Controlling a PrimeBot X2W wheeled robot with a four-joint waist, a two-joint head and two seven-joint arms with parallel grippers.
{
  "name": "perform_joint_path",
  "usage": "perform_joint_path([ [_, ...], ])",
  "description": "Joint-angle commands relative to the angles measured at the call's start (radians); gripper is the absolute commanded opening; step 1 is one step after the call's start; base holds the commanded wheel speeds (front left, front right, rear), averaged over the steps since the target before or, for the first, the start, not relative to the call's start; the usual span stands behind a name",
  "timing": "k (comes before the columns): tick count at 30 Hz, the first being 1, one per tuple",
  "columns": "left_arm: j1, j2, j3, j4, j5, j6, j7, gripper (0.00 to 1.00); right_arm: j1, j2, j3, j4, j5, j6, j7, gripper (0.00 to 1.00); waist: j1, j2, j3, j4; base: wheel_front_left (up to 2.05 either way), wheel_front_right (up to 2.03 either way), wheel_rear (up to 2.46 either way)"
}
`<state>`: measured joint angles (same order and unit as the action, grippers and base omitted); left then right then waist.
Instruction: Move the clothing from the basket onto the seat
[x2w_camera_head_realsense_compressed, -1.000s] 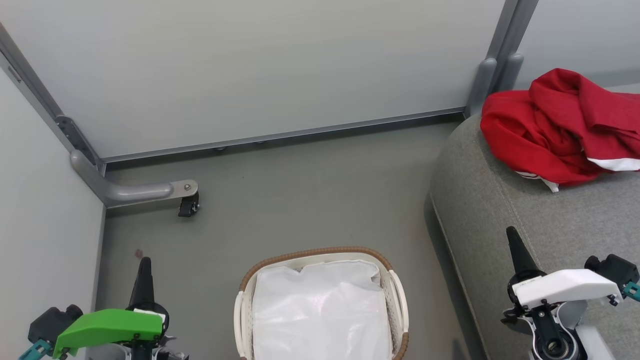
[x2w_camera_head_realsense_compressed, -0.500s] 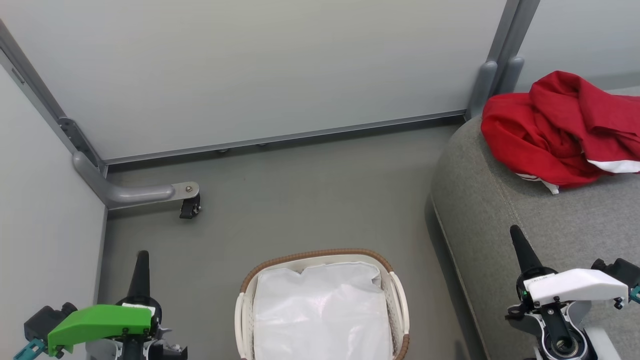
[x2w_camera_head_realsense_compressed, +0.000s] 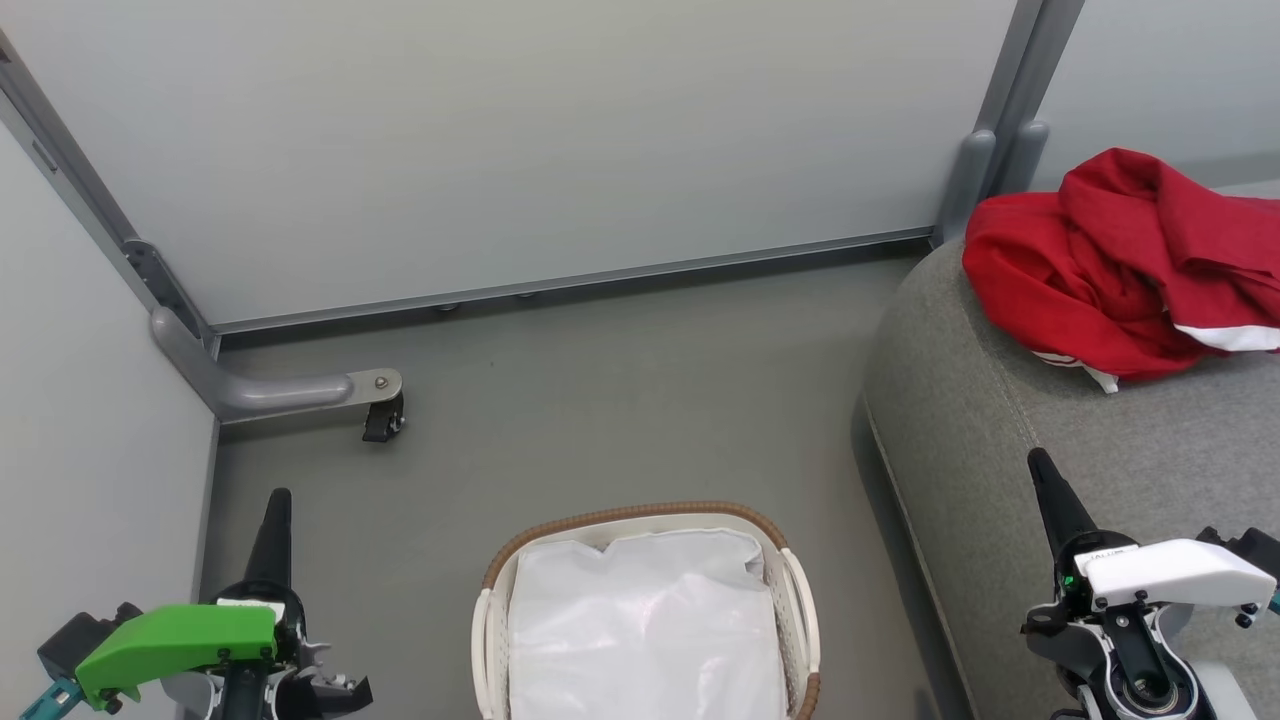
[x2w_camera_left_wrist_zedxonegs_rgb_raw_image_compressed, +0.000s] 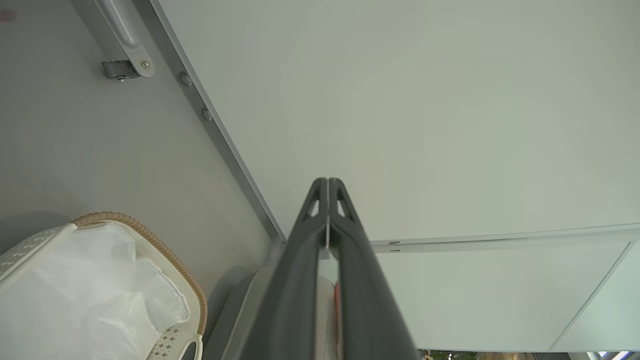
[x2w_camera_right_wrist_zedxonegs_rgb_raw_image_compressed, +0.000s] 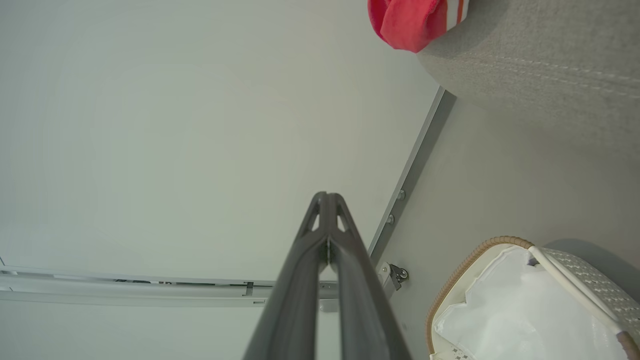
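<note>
With the clothing (x2w_camera_head_realsense_compressed: 1120, 265) heaped on the seat (x2w_camera_head_realsense_compressed: 1000, 450) at upper right and the basket (x2w_camera_head_realsense_compressed: 620, 517) at bottom centre, the left gripper (x2w_camera_head_realsense_compressed: 279, 500) and right gripper (x2w_camera_head_realsense_compressed: 1042, 465) hang clenched, grasping nothing.

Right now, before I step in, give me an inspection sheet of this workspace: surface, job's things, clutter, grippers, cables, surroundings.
Surface: grey floor, no spills seen.
Job's things: red clothing lies bunched on the grey seat; basket stands on the floor, holding just its white liner.
Clutter: nothing seen.
Grippers: left gripper shut and holding nothing, left of the basket; right gripper shut and holding nothing, above the seat.
Cables: nothing seen.
Surroundings: pale wall panels in grey frames; a small caster on a frame foot, beyond the left gripper.
</note>
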<state>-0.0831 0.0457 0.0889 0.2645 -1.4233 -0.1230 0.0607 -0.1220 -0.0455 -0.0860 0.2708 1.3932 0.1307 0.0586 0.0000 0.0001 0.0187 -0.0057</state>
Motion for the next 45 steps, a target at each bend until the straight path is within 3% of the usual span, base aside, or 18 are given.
perform_joint_path([
  [1, -0.022, 0.006, 0.005, -0.008, -0.018, -0.003, 0.005, 0.0, 0.007, -0.006, -0.005, -0.01, 0.023, 0.0, 0.007, 0.0, 0.0, -0.0001, -0.001, 0.0, 0.0, 0.0, 0.0],
  [29, -0.033, 0.007, 0.028, -0.022, -0.194, -0.011, 0.057, 0.0, 0.019, -0.007, -0.031, -0.03, 0.224, 0.0, 0.059, 0.0, 0.0, -0.0001, -0.016, 0.006, 0.0, 0.0, 0.0],
  [45, -0.03, 0.007, 0.027, -0.021, -0.192, -0.011, 0.057, 0.0, 0.019, -0.007, -0.03, -0.029, 0.221, 0.0, 0.059, 0.0, 0.0, -0.0001, -0.016, 0.006, 0.0, 0.0, 0.0],
])
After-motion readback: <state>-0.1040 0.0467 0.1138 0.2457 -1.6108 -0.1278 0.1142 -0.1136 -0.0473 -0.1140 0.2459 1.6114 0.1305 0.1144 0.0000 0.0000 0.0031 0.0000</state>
